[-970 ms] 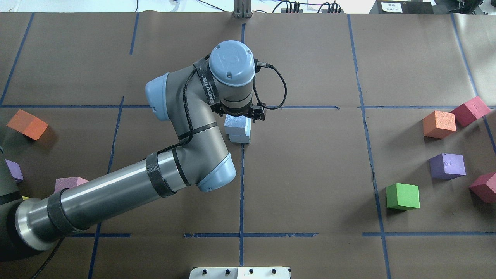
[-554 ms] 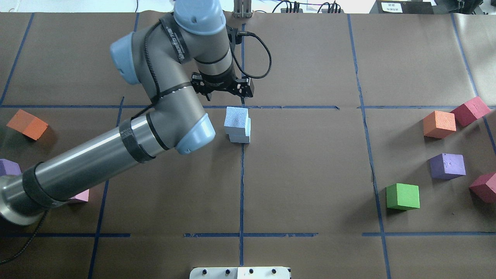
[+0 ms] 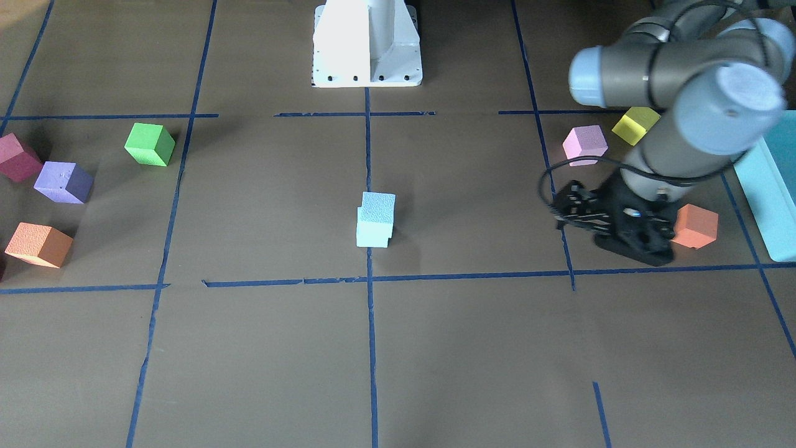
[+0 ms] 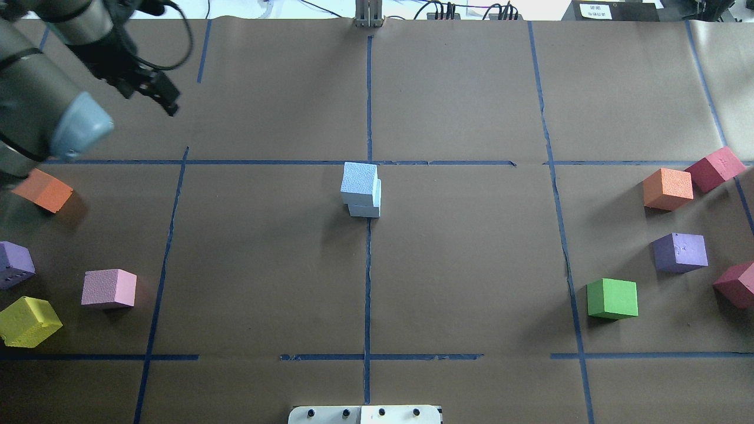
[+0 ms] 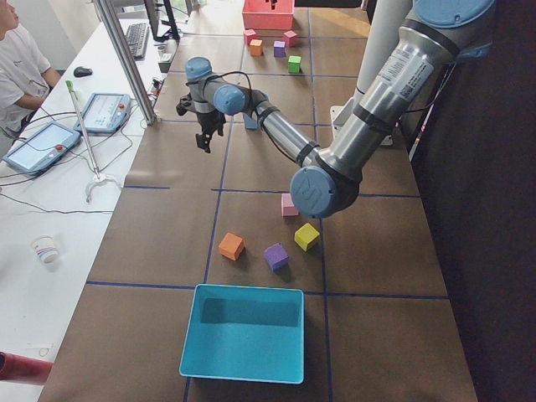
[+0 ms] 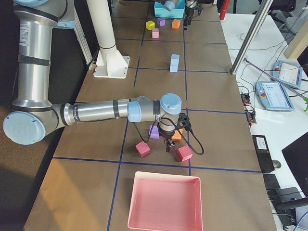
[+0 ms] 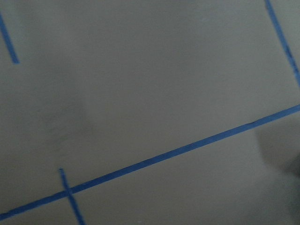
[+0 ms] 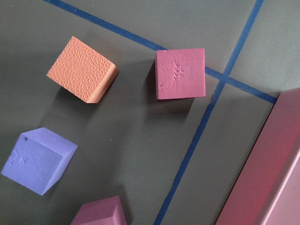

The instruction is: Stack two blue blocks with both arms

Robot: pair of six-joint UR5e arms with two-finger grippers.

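Observation:
Two pale blue blocks stand stacked at the table's centre, the top block (image 4: 359, 179) sitting slightly offset on the bottom block (image 4: 367, 207). The stack also shows in the front view (image 3: 376, 221) and the exterior right view (image 6: 174, 62). My left gripper (image 4: 166, 99) is far off at the table's back left, open and empty, and also shows in the front view (image 3: 571, 208). My right gripper (image 6: 170, 146) shows only in the exterior right view, low over coloured cubes, and it is open.
Orange (image 4: 42, 188), purple (image 4: 13, 264), pink (image 4: 109, 288) and yellow (image 4: 28, 321) cubes lie on the left. Orange (image 4: 667, 188), crimson (image 4: 714, 168), purple (image 4: 680, 252) and green (image 4: 612, 298) cubes lie on the right. A teal box (image 3: 768, 186) and a pink tray (image 6: 163, 204) sit at the table's ends.
My left arm has risen off the blue stack and swung away to the table's back left. The two blue blocks stay stacked and have not moved.

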